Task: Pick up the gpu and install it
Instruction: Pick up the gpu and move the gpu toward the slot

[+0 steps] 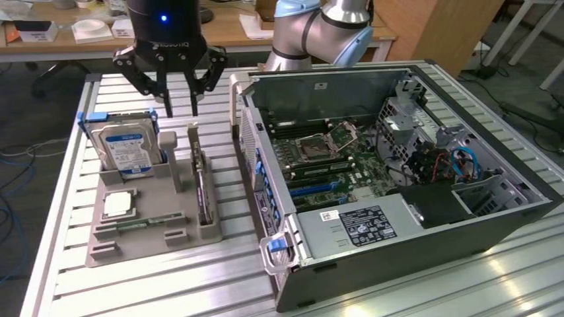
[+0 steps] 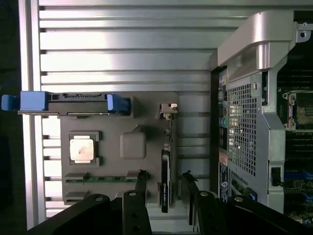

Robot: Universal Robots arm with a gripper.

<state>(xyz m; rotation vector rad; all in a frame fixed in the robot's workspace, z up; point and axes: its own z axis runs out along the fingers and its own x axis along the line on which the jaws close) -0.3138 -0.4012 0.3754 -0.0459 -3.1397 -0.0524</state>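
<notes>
GPU (image 1: pixel 203 191) stands on edge in its slot of the grey holder (image 1: pixel 150 221) on the table (image 1: pixel 132 290). It sits between the hard drive (image 1: pixel 128 148) and the open PC case (image 1: pixel 414 244) and is not yet lifted. Jaws are partly open with nothing in them, hanging above the holder's far end, clear of the card.

In the wrist view the fingers (image 2: pixel 141 183) sit one on each side of the card's line, so alignment looks roughly right.

My read for the pick:
- Descend straight down and keep the card centred between the fingers so neither pad nudges it first.
- Keep the jaws square to the card, since a skewed grip would likely twist it in the slot.
- Grip the board's upper edge, not the silvery bracket (image 2: pixel 167 108).
- The hard drive is close on one side, so watch that finger's clearance.
- Close gently; the card is thin and will flex.
</notes>
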